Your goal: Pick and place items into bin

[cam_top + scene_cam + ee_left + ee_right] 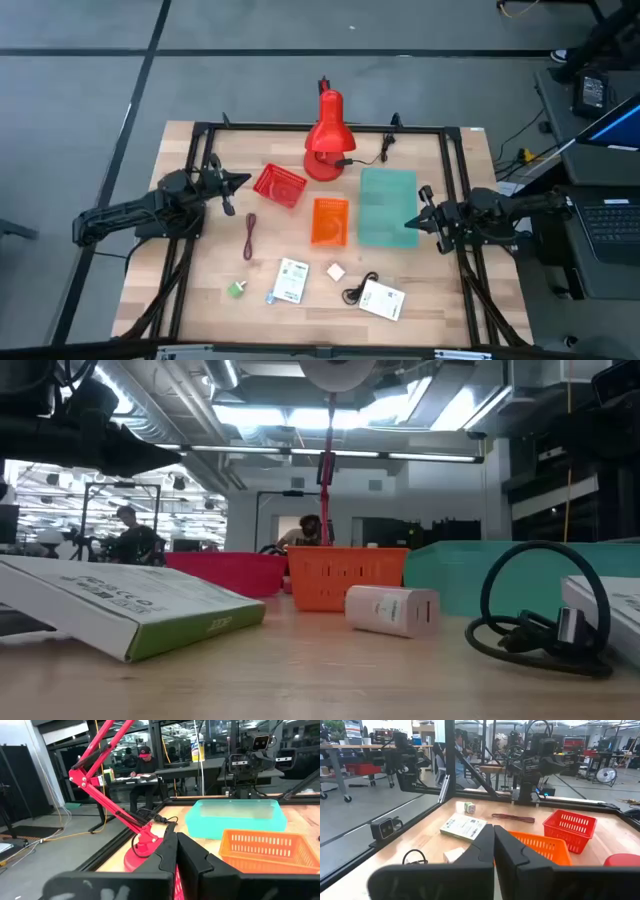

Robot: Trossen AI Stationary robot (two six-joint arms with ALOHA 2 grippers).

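Loose items lie on the near half of the wooden table: a dark red cord (pixel 249 236), a tiny green cube (pixel 237 289), a white printed packet (pixel 291 281), a pinkish-white cube (pixel 335 271), a black coiled cable (pixel 357 291) and a second packet (pixel 382 299). The low view shows the first packet (pixel 130 600), the cube (pixel 392 609) and the cable (pixel 540 622) up close. My left gripper (pixel 238 182) (pixel 177 855) hovers shut beside the red basket. My right gripper (pixel 410 222) (pixel 493 847) hovers shut at the teal bin's right edge. Neither holds anything.
A red basket (pixel 279 186), an orange basket (pixel 330 220) and a teal bin (pixel 387 206) stand mid-table. A red desk lamp (pixel 326 140) stands behind them with its cable trailing right. A black frame rims the table. People sit at desks in the room beyond.
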